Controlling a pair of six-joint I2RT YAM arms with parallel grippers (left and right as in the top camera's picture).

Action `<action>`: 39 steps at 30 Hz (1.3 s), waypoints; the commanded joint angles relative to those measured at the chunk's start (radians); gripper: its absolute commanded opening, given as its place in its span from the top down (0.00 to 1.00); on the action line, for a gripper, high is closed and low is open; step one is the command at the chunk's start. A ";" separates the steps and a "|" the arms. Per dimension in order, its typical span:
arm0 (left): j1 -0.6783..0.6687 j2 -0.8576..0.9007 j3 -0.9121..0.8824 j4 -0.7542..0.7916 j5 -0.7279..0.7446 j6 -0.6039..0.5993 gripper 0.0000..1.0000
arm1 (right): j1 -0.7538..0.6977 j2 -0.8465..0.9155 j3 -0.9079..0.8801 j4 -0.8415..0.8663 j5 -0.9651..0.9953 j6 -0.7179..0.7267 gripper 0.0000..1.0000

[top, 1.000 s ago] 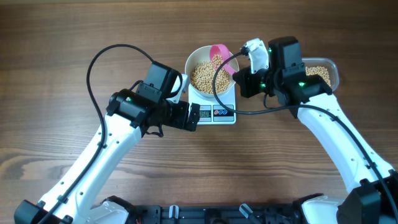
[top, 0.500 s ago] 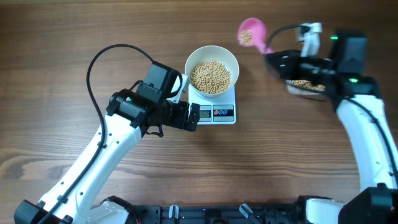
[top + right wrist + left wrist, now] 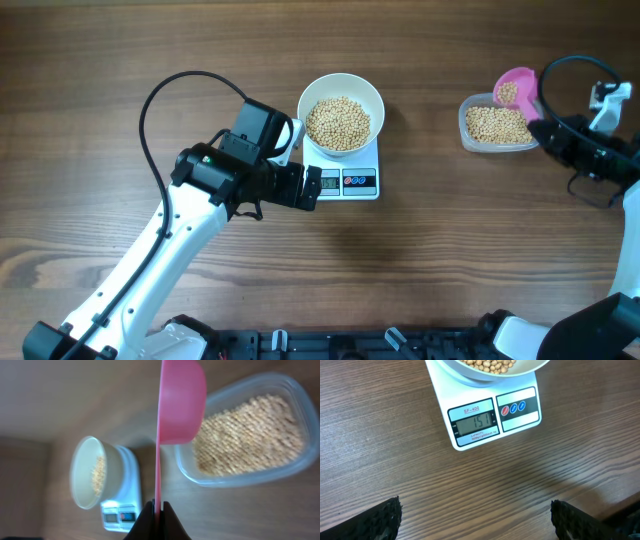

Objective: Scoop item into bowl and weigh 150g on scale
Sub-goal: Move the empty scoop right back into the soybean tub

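From overhead, the white bowl [image 3: 302, 108] of beans [image 3: 338, 123] sits on the scale [image 3: 345, 183], mid-surface [image 3: 200, 40]. My left end effector [image 3: 312, 187] hovers released just beside the scale's front left corner. Well to the right, my right end effector [image 3: 546, 128] is clenched on a pink scoop [image 3: 515, 88], which holds a few beans over the clear tub [image 3: 465, 128].

My left wrist view shows the display [image 3: 474, 422] reading 151, my fingers [image 3: 385, 520] spread wide.

My right wrist view shows the fingers [image 3: 147, 522] pinching the scoop handle edge-on, with the bowl and scale beyond.
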 commanded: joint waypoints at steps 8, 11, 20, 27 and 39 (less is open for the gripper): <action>-0.003 0.004 -0.003 -0.001 0.012 -0.002 0.00 | 0.001 -0.019 0.015 -0.109 0.346 -0.217 0.96; -0.003 0.004 -0.003 0.000 0.012 -0.002 0.00 | 0.013 -0.019 0.015 -0.109 0.360 -0.236 0.96; -0.003 0.004 -0.003 -0.001 0.012 -0.002 0.00 | 0.235 -0.019 0.015 -0.084 0.710 -0.268 0.96; -0.003 0.004 -0.003 0.000 0.012 -0.002 0.00 | 0.354 -0.019 0.015 -0.035 0.863 -0.287 0.96; -0.003 0.004 -0.003 -0.001 0.012 -0.002 0.00 | 0.434 -0.019 0.015 0.027 0.977 -0.314 0.96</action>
